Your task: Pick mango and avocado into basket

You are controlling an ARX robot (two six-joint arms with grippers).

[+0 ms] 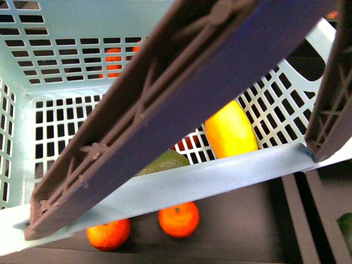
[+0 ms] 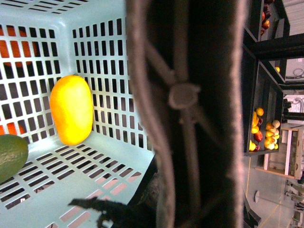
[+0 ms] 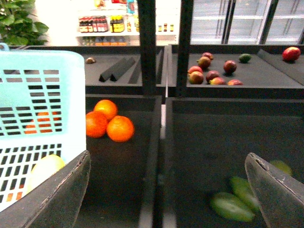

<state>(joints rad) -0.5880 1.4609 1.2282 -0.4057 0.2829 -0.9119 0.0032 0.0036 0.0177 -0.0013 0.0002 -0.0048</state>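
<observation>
Mango [image 1: 230,132], avocado [image 1: 165,161] (both inside) basket [image 1: 71,33]

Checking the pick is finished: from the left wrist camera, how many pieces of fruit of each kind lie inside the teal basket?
Inside the basket, as the left wrist view shows it:
mango: 1
avocado: 1
Total: 2
The oranges seen through the slots lie outside the basket and are not counted.

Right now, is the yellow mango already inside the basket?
Yes, the mango leans against the slotted wall inside the basket, near the avocado.
</observation>
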